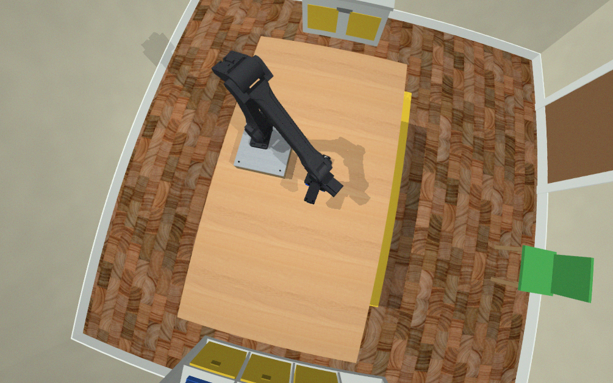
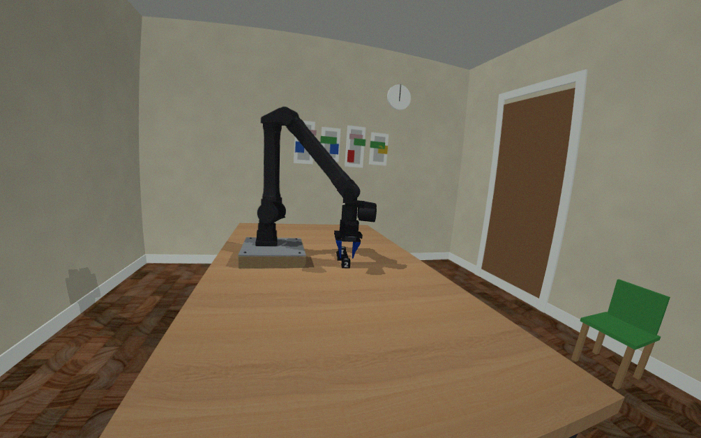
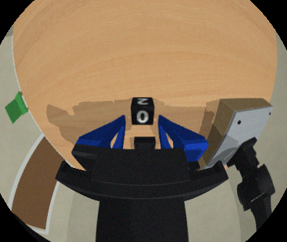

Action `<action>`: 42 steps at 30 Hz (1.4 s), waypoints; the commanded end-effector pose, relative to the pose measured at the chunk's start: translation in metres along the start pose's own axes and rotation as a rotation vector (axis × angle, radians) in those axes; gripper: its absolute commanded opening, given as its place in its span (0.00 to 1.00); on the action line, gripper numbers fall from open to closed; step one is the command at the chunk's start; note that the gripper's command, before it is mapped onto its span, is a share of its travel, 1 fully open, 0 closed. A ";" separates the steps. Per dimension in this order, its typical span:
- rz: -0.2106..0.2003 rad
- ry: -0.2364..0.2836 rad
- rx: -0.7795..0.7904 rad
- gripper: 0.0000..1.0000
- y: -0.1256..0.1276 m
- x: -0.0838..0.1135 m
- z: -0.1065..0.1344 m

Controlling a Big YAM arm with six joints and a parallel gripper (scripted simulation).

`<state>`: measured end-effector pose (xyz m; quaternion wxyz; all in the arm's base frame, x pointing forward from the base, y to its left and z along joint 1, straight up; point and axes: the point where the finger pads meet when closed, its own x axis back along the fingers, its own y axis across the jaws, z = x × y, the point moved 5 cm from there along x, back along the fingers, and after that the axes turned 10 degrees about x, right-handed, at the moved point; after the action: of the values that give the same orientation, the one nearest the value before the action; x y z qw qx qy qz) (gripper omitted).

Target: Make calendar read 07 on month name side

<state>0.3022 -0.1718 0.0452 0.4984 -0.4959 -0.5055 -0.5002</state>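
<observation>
My gripper (image 2: 346, 251) hangs low over the table, right of the arm's base, with its blue fingers half open. In the wrist view a black cube (image 3: 141, 112) with a white 0 facing me stands on the table just beyond the fingertips, clear of both. The exterior view shows a black cube (image 2: 345, 263) with a 2 on its near side in front of the gripper. A second black cube (image 2: 342, 251) shows between the fingers; I cannot tell whether they touch it. The overhead view shows only the gripper (image 1: 313, 193), which hides the cubes. No tray shows in any view.
The arm's grey base plate (image 1: 261, 159) stands on the table to the left of the gripper. A yellow strip (image 1: 394, 200) runs along the table's right edge. A green chair (image 2: 622, 321) stands on the floor to the right of the table.
</observation>
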 end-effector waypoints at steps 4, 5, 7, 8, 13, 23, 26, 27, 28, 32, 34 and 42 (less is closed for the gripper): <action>-0.017 -0.015 -0.001 0.47 0.011 -0.003 -0.004; -0.010 -0.011 0.000 0.47 0.007 -0.007 -0.002; -0.001 -0.006 0.000 0.47 0.003 -0.013 0.001; -0.001 -0.006 0.000 0.47 0.003 -0.015 0.001; -0.002 -0.007 0.000 0.47 0.003 -0.023 0.001; -0.023 -0.018 -0.001 0.47 0.007 -0.020 -0.002; -0.021 -0.017 -0.001 0.47 0.007 -0.021 -0.001; -0.021 -0.017 -0.001 0.47 0.007 -0.021 -0.001; -0.021 -0.017 -0.001 0.47 0.007 -0.021 -0.001; -0.021 -0.017 -0.001 0.47 0.007 -0.021 -0.001; -0.021 -0.017 -0.001 0.47 0.007 -0.021 -0.001; -0.021 -0.017 -0.001 0.47 0.007 -0.021 -0.001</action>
<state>0.3023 -0.1718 0.0179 0.5000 -0.4964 -0.5038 -0.4998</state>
